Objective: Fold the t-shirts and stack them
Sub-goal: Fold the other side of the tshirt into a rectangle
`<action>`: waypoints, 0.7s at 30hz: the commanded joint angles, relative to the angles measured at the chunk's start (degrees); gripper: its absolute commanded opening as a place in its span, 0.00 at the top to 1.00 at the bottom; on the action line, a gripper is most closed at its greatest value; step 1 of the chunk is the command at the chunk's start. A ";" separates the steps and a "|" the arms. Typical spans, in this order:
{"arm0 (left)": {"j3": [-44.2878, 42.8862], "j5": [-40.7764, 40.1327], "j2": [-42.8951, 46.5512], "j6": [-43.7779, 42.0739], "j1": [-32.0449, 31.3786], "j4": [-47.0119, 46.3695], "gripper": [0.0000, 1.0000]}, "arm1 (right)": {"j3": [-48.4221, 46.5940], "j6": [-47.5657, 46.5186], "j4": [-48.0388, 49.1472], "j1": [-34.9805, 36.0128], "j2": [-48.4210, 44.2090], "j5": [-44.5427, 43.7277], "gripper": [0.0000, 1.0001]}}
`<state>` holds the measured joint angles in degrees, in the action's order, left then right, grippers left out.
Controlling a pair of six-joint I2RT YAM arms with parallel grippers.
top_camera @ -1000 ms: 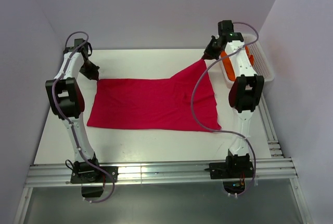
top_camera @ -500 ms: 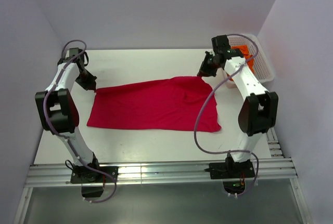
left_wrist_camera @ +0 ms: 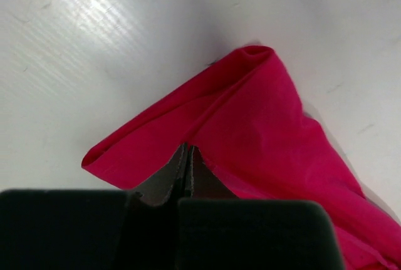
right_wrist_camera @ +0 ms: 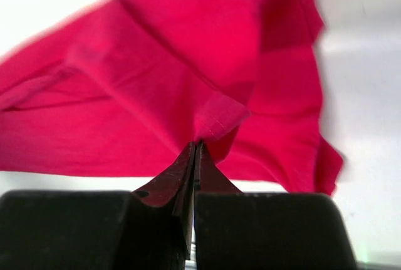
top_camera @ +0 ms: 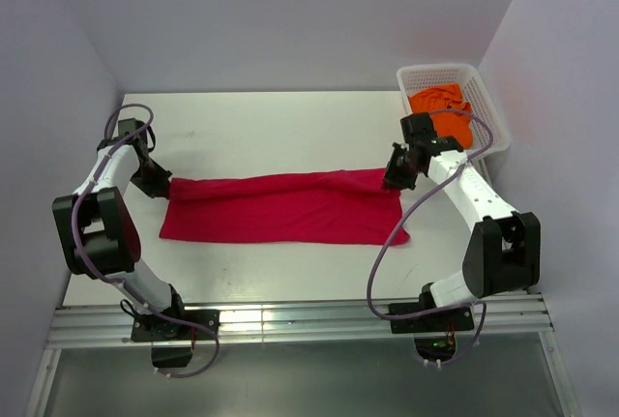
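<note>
Top external: left gripper [top_camera: 164, 188] and right gripper [top_camera: 391, 183] pinch the soft, long-folded crimson t-shirt [top_camera: 285, 214].

I count two t-shirts: one crimson t-shirt [top_camera: 280, 207] between my two grippers, the left gripper [top_camera: 162, 186] and the right gripper [top_camera: 391, 182], and one orange t-shirt [top_camera: 443, 113] beyond the right, in one white basket [top_camera: 486, 107].

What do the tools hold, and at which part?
Both hold the red t-shirt: left tool pinches its left corner, right tool its right corner.
</note>
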<state>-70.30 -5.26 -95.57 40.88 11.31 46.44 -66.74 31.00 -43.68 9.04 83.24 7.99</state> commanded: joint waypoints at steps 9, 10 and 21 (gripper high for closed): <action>2.81 -4.58 -2.69 -0.19 3.45 -1.00 0.38 | 3.91 -0.15 -3.51 0.01 3.76 -9.65 0.21; 2.63 -4.85 -2.34 0.07 3.72 -0.73 0.30 | 3.29 -0.50 -3.86 -0.07 3.94 -9.92 0.09; -2.38 -5.29 -1.19 2.10 4.07 -0.20 0.44 | -22.01 -0.60 -7.91 0.01 16.40 -1.94 0.12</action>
<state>-69.56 -10.22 -98.04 41.85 15.44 46.26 -82.48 30.33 -50.65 9.02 95.59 2.28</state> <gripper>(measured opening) 0.577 0.890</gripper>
